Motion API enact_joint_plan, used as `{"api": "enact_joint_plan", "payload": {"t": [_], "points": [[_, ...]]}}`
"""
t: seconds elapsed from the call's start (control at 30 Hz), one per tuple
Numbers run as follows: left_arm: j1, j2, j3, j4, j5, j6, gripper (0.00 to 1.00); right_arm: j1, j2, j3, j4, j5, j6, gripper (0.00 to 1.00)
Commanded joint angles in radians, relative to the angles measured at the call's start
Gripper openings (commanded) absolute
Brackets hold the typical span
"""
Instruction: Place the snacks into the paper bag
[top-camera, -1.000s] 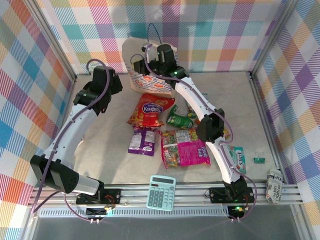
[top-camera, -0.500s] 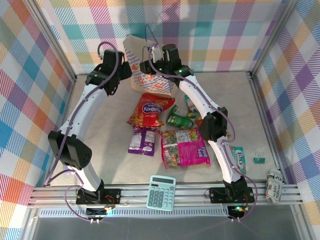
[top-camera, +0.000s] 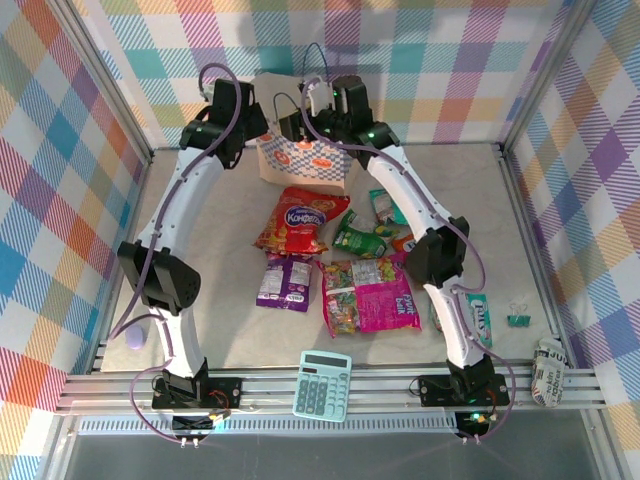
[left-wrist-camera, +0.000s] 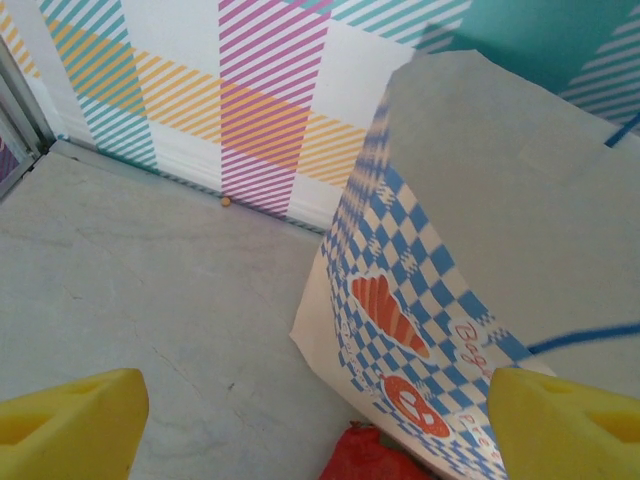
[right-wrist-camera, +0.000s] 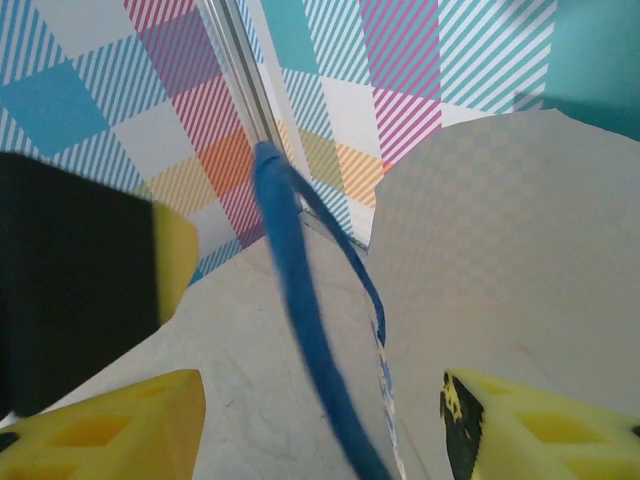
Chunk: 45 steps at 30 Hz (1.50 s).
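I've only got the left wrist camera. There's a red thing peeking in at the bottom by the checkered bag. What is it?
Observer: A red-orange snack packet, lying flat just in front of the paper bag.
Operator: Where's the other arm?
Observer: The right gripper is up at the bag's top, open, with a blue cord handle running between its fingers.
Operator: Any more snacks?
Observer: Yes, a big magenta packet lies unbagged, right of a purple packet.

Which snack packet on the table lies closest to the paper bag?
The red-orange packet, directly in front of the paper bag; the purple packet and magenta packet lie farther from it.
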Motion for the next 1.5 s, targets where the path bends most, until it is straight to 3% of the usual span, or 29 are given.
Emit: {"api": "enact_joint_plan", "payload": {"t": [0.0,0.33,0.63,0.97,1.47], "points": [[0.021,0.029,0.055,-0.03,0.002,-0.04,0.87,0.002,-0.083,-0.047,-0.026,0.024,-0.062,0.65],[0.068,0.168,0.237,-0.054,0.102,-0.098,0.87,-0.033,-0.282,-0.285,-0.019,0.071,-0.123,0.66],[0.085,0.24,0.239,0.073,0.227,-0.143,0.86,-0.06,-0.49,-0.56,0.056,0.149,-0.178,0.67],[0.085,0.291,0.236,0.178,0.286,-0.214,0.85,-0.091,-0.676,-0.837,0.167,0.222,-0.186,0.68],[0.091,0.335,0.266,0.125,0.276,-0.25,0.82,-0.108,-0.737,-0.948,0.219,0.229,-0.171,0.69]]}}
